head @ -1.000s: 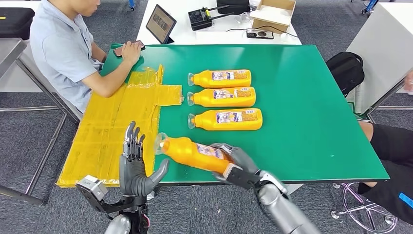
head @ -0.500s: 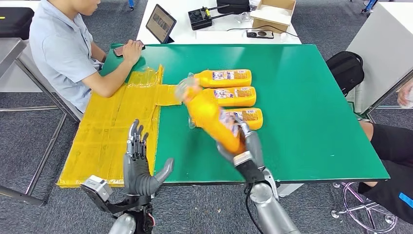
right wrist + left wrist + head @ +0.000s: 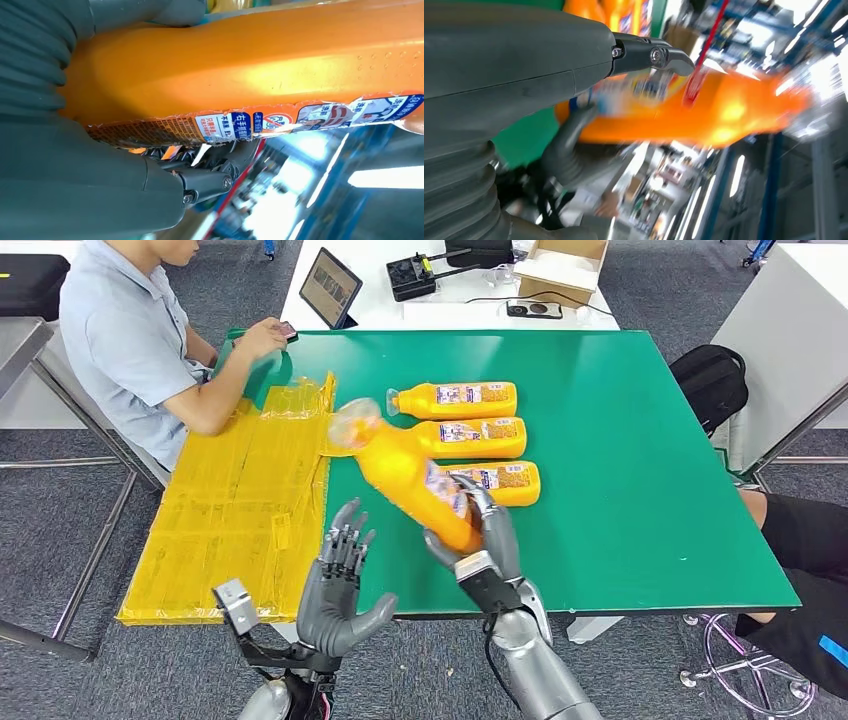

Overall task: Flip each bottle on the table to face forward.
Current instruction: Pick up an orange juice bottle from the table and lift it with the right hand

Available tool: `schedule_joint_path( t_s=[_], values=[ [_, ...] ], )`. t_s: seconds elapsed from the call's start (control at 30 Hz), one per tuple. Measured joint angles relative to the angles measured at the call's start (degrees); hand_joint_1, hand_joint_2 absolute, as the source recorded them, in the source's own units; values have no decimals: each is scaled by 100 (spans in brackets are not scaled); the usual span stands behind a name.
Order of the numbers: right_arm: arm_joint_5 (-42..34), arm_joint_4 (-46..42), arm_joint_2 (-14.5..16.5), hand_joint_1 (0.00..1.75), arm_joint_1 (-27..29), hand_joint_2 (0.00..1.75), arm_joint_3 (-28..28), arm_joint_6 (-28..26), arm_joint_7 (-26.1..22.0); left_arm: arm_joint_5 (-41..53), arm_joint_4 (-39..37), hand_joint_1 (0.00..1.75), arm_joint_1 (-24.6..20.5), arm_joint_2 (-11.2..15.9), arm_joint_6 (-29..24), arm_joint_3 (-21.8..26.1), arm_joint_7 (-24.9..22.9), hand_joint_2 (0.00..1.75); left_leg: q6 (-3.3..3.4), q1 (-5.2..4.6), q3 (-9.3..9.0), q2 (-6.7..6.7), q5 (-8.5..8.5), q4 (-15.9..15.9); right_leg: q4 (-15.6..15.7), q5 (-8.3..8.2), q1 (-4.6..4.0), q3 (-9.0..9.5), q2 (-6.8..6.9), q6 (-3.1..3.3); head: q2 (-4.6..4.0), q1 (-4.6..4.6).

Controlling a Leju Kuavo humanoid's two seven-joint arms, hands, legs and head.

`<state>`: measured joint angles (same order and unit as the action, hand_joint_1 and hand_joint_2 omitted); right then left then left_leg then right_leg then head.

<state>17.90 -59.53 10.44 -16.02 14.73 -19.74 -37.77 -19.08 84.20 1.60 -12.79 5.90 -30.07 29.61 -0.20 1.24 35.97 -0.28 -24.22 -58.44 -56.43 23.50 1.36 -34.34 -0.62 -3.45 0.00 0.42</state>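
Right hand [image 3: 478, 535] is wrapped round the base end of an orange bottle [image 3: 405, 472], holding it up off the green table [image 3: 640, 490], tilted, cap end pointing away from the robot & toward its left. Bottle looks blurred in the head view. From the right wrist cam the fingers [image 3: 200, 182] hug the bottle's [image 3: 260, 65] side, thumb on the opposite face, torn label strip running along the body.

Left hand [image 3: 338, 592] is up near the table's front edge, palm facing in, fingers spread, holding nothing. It sits just left of the raised bottle, not touching. Left wrist cam shows the bottle [image 3: 704, 112] as an orange smear past the thumb.

Behind the held bottle, 3 more orange bottles lie on their sides in a row, caps toward the robot's left: far one [image 3: 455, 399], middle one [image 3: 465, 437], near one [image 3: 500, 482]. The raised bottle partly covers the middle & near ones.

Yellow sheet [image 3: 240, 510] covers the table's left part. A person in a light blue shirt [image 3: 125, 340] sits at that side, forearm on the sheet, hand on a phone [image 3: 287, 331]. Beyond the table: tablet [image 3: 328, 287], cardboard box [image 3: 562, 268] on a white desk. Black backpack [image 3: 712, 385] on the floor at right.
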Motion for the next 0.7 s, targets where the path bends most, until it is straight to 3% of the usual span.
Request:
schedule_joint_path(
  t_s=[0.2, 0.33, 0.5, 0.7],
  values=[
    [289, 178, 69, 169, -186, 175, 427, 34, -16, -201, -218, 0, -84, 2, 129, -19, -177, 175, -1, 2, 0, -2, 3, 0, -1, 0, -2, -2, 1, 0, 0, 1],
    [333, 217, 67, 161, -202, 175, 670, 23, -26, -347, -261, 0, -82, 0, 115, 21, -243, 0, -1, 2, 2, -1, 2, 0, -1, 1, -1, -3, 1, 0, 0, 1],
    [168, 217, 75, 174, -154, 175, 1126, 80, -28, -474, -272, 0, -76, -1, -7, 123, -244, 0, -1, 2, 4, 0, 1, 0, 0, 1, -1, -11, 0, 1, 0, -1],
    [-110, 181, 194, 175, 58, 175, 1448, 318, -32, 1, -227, 0, -71, -3, -556, 185, 51, 0, -1, 3, 5, 1, 1, 0, -1, 1, -2, -12, 0, 1, 0, 0]
  ],
)
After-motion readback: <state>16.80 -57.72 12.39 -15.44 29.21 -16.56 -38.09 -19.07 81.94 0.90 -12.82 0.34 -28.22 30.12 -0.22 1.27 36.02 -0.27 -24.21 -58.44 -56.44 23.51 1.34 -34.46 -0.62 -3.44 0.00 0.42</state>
